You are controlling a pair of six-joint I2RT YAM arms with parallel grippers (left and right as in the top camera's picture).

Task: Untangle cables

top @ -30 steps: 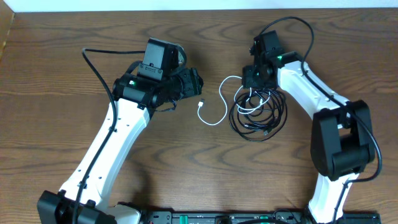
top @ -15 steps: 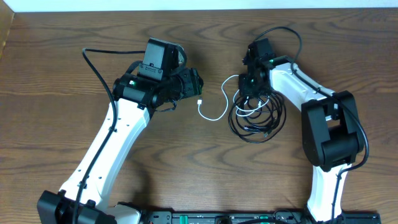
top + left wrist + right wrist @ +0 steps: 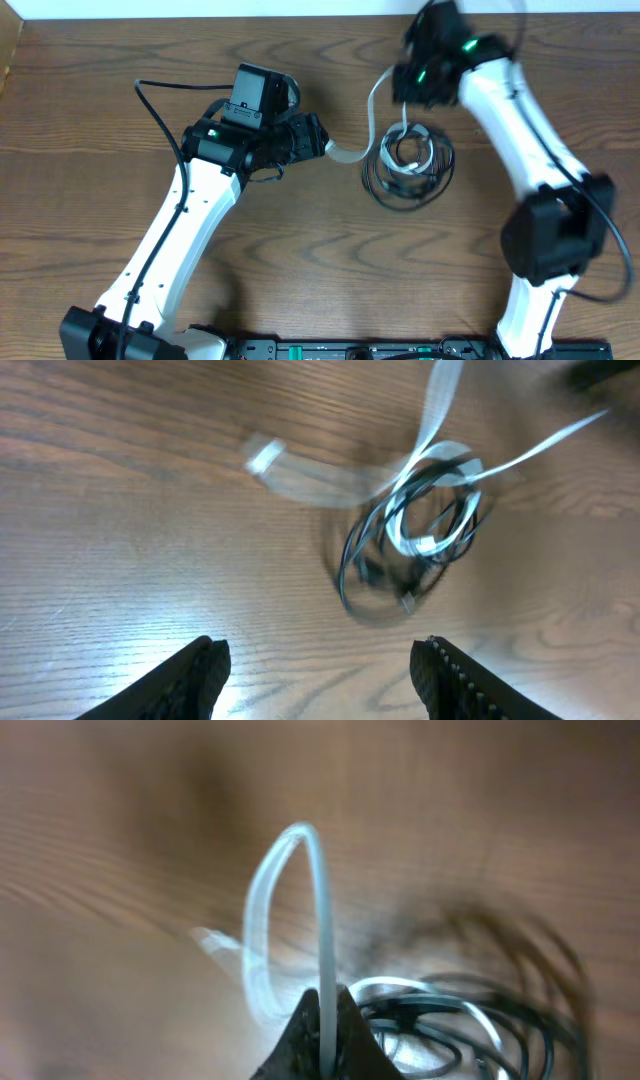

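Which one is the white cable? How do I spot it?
Find the right arm near the far edge of the table, above a coil of black cables. The white cable runs up from that coil into the right gripper, then loops left. It is the only pale cord; the rest are black.

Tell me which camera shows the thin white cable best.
Left wrist: the thin white cable shows its plug end, its run into the coil of black cables and strands rising out of frame, though blurred. Overhead shows it smaller and smeared. Right wrist shows a loop pinched in the right pincer, plus the blurred plug end and white strands on the coil.
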